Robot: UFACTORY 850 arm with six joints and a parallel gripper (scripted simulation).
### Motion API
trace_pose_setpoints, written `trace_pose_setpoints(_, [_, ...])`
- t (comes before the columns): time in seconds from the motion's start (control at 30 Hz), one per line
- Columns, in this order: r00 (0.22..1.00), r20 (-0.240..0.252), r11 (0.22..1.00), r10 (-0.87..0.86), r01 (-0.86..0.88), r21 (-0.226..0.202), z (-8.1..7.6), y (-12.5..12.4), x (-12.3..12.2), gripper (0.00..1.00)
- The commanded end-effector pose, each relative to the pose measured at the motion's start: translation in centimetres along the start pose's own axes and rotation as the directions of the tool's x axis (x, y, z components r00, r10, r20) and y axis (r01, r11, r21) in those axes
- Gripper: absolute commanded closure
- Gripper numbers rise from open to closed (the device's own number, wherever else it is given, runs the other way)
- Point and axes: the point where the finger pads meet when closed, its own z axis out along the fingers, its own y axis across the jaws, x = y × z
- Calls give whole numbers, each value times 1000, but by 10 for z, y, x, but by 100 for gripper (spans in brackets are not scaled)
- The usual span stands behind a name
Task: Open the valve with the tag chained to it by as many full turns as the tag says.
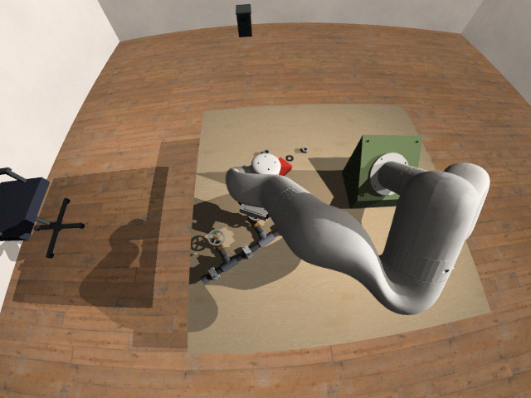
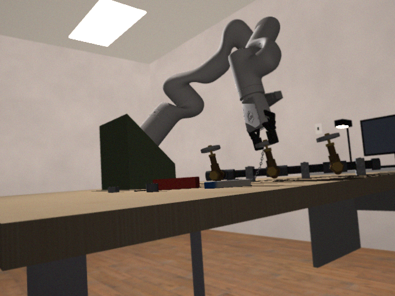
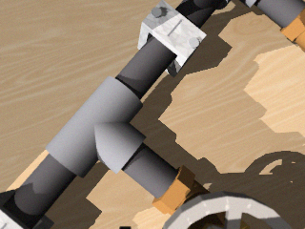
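Three brass valves stand on a dark pipe (image 2: 287,169) along the table's far side. A chain (image 2: 260,164) hangs from the middle valve (image 2: 271,165). I cannot see a tag's number. My gripper (image 2: 264,141) is open, tilted over the middle valve, with a finger on each side of its grey handwheel (image 2: 264,145). In the wrist view the handwheel's rim (image 3: 229,212) shows at the bottom edge, below a brass collar (image 3: 176,191) and the grey pipe tee (image 3: 95,134). The left valve (image 2: 212,159) and the right valve (image 2: 330,149) stand apart from the gripper. The overhead view shows one handwheel (image 1: 214,230); my arm hides the others.
The green base block (image 1: 386,169) stands at the table's right. A red block (image 1: 284,165), a washer (image 1: 289,157) and a nut (image 1: 304,149) lie behind my wrist. White pipe clamps (image 3: 172,31) hold the pipe. A monitor (image 2: 378,135) and a lamp (image 2: 342,123) stand beyond the pipe.
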Motion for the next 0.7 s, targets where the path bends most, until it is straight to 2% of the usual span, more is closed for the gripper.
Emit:
trace_pose_setpoints(0.0, [977,6,977,213,-213,5,-1,1,0,0])
trace_pose_setpoints(0.13, [892,6,892,451,-451,3,-1,1,0,0])
trace_pose_setpoints(0.2, [892,6,892,451,-451,3,-1,1,0,0])
trace_pose_setpoints(0.3, [760,7,760,650,-650,1,-1,1,0,0])
trace_pose_setpoints(0.43, [608,-1,608,794,-794,-3,-1,1,0,0])
trace_pose_setpoints(0.67, [248,-18,248,969,-969,-1,-1,1,0,0])
